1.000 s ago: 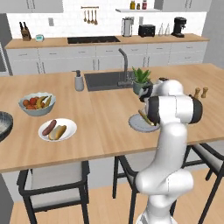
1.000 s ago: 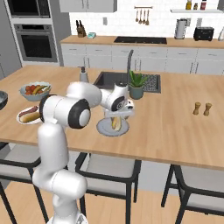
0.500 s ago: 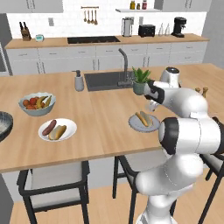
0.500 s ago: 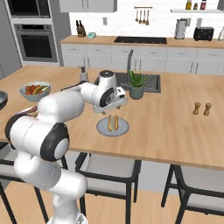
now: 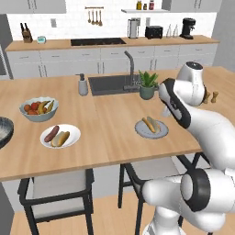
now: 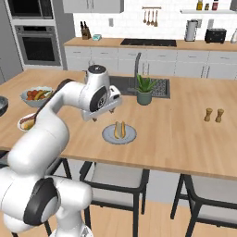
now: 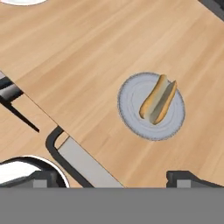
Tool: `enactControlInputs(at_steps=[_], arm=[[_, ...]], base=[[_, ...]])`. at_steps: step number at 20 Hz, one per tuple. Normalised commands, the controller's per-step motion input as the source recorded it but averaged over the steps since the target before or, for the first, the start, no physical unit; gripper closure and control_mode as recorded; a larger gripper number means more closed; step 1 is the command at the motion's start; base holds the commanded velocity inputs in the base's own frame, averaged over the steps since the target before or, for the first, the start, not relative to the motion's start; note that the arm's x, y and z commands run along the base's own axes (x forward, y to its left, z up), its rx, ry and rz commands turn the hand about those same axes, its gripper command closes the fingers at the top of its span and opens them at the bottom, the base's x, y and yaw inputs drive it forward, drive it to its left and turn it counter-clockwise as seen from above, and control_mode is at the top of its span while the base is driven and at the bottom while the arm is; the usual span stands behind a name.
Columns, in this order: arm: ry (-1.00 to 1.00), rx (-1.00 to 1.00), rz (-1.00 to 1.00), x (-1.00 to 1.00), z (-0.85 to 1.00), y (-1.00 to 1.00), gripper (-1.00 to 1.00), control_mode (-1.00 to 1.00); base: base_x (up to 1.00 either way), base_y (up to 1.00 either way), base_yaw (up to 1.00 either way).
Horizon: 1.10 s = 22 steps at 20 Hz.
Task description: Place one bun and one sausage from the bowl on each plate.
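Wooden island worktop (image 5: 110, 119), sink behind. Claw (image 6: 102, 112) spread wide, empty, above and beside small grey plate (image 5: 151, 128) carrying one split tan bun (image 5: 147, 124), no sausage. White plate (image 5: 60, 136): one bun (image 5: 63, 138), one reddish-brown sausage (image 5: 52, 133). Dark bowl (image 5: 3, 131) at far left edge. Count: two plates, one pair, one bun alone. Judgement: grey plate still needs a sausage; lift straight clear, avoid nudging the grey plate.

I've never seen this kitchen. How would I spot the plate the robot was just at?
Start at the long wooden island counter and find its sink with the small potted plant. Just in front of that plant, toward the stools, lies a small round grey plate with a paler rim. Unlike the white plate further left, it holds one split yellow-tan bun, nothing red-brown.
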Motion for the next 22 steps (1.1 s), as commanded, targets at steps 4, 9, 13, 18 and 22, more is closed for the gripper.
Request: enactControlInputs(at_steps=[4,9,13,18,22], arm=[[0.12,-0.06,0.03,0.11,0.0,0.14,-1.0,-1.0],[0.02,-0.01,0.01,0.03,0.0,0.01,-1.0,1.0],[0.0,0.0,0.0,0.0,0.0,0.0,-1.0,1.0],[0.0,0.0,0.0,0.0,0.0,0.0,-1.0,1.0],[0.0,0.0,0.0,0.0,0.0,0.0,-1.0,1.0]], base=[[0.0,0.0,0.0],[0.0,0.44,0.08],[-0.07,0.97,0.02],[-0.12,0.94,-0.03],[-0.06,0.87,-0.1]])
